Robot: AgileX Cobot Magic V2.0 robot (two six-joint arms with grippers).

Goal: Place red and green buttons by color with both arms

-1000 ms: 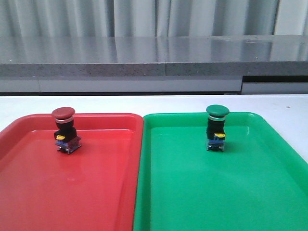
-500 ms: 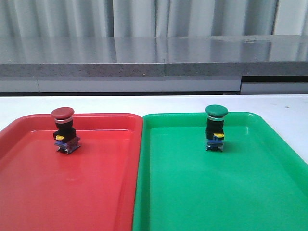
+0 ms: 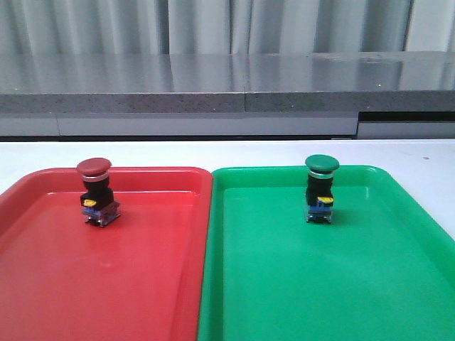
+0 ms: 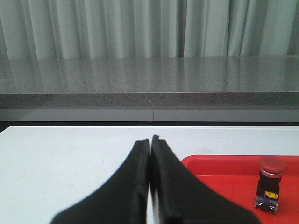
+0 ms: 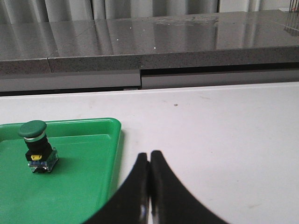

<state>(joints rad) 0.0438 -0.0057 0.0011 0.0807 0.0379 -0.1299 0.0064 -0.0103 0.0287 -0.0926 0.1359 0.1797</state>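
The red button (image 3: 97, 190) stands upright in the far left part of the red tray (image 3: 106, 284); the left wrist view also has the red button (image 4: 271, 182) on the red tray (image 4: 219, 165). The green button (image 3: 320, 187) stands upright near the far side of the green tray (image 3: 320, 284), and shows as the green button (image 5: 35, 144) on the green tray (image 5: 79, 177) in the right wrist view. My left gripper (image 4: 150, 140) is shut and empty, over the white table left of the red tray. My right gripper (image 5: 149, 155) is shut and empty, right of the green tray. Neither arm shows in the front view.
The two trays lie side by side on a white table (image 3: 234, 153), edges touching. A grey stone ledge (image 3: 227, 89) runs along the far side of the table, with pale curtains behind it.
Only the picture itself shifts by a pixel or two between frames. Both buttons stand where they stood a second ago.
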